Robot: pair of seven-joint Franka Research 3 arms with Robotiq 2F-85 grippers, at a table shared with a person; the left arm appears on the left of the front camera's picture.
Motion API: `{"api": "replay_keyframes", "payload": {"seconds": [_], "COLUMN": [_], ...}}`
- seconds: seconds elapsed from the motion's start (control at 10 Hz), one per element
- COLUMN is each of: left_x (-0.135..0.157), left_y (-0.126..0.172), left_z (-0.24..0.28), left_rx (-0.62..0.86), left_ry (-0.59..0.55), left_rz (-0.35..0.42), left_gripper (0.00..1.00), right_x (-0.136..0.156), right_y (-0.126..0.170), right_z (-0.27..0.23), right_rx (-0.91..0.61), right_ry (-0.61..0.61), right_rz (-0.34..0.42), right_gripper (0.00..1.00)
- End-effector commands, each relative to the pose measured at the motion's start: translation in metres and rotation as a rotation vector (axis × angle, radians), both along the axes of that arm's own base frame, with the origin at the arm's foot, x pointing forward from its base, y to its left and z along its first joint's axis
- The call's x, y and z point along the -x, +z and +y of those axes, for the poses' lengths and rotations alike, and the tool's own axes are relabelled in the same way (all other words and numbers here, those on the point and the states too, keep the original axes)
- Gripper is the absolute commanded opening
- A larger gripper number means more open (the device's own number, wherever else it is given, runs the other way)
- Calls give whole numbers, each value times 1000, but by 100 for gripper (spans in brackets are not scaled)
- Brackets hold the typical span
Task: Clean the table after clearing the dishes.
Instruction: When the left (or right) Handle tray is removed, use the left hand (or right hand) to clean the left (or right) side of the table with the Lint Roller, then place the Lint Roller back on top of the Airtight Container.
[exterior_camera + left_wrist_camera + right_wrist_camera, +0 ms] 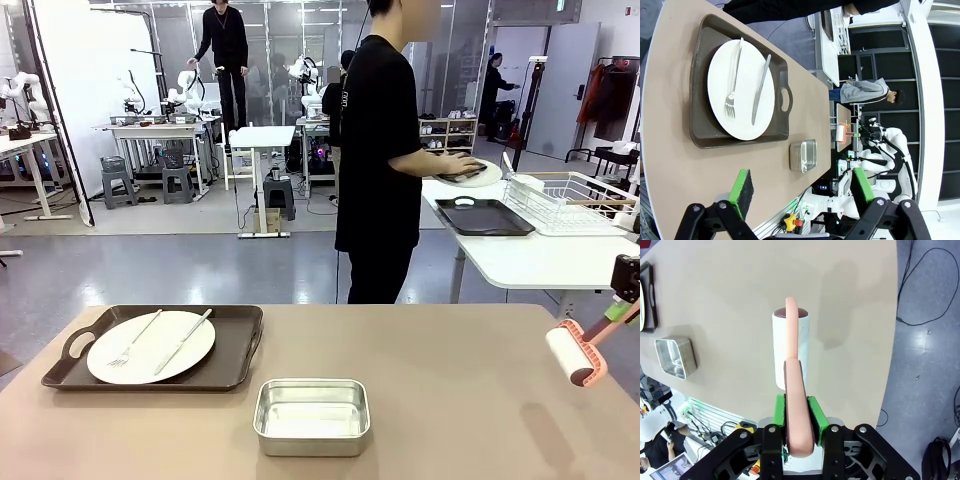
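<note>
Roller (790, 350) clamped by its pink handle in my right pincer (800, 412). The pads are narrow on the stem and the drum points to 12 o'clock in the right wrist view. I judge it is held this way so the drum can be laid flat and pushed across the table (450, 380). In the front view it hangs at 4 o'clock near the right edge. Its shadow lies separate below, so I judge it is not touching the top.

Left pincer (802, 192) wide, nothing between the pads.

Dishes:
- A tray (245, 345) sits on the table at 8 o'clock in the front view, carrying a plate (190, 350) with fork (135, 340) and knife (185, 340) on it.
- In the left wrist view this tray lies at 11 o'clock from the left pincer, well apart.
- From the right pincer it shows at 10 o'clock, at the picture's left edge, well apart.
- The pan (312, 440) is at 6 o'clock in the front view, between tray and roller.
- The person (378, 150) stands at 1 o'clock with a hand on the far plate (487, 178), over a white side table just beside the far tray (485, 217).

Judgement: clearing is about half done. The bare top under the roller is free to clean, but the left part is not until the tray goes.
</note>
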State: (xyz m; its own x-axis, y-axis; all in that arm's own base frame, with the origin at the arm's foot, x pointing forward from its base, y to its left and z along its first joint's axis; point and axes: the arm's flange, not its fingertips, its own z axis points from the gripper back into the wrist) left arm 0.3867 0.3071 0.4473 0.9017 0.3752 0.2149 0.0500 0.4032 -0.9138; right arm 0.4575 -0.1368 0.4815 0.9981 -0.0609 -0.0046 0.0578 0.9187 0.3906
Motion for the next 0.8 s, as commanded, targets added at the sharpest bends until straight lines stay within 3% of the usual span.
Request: {"api": "replay_keyframes", "payload": {"seconds": [0.0,0.7], "left_x": [2,2], "left_y": [1,1], "left_z": [2,2], "left_rx": [-1,-1], "left_ry": [-2,-2], "left_rz": [-13,-13], "left_gripper": [100,100], "right_x": [-3,-3], "right_y": [0,0], "right_z": [-7,-7], "right_rx": [4,4], "right_ry": [-5,-5], "right_rz": [-4,-4], "right_gripper": [23,23]}}
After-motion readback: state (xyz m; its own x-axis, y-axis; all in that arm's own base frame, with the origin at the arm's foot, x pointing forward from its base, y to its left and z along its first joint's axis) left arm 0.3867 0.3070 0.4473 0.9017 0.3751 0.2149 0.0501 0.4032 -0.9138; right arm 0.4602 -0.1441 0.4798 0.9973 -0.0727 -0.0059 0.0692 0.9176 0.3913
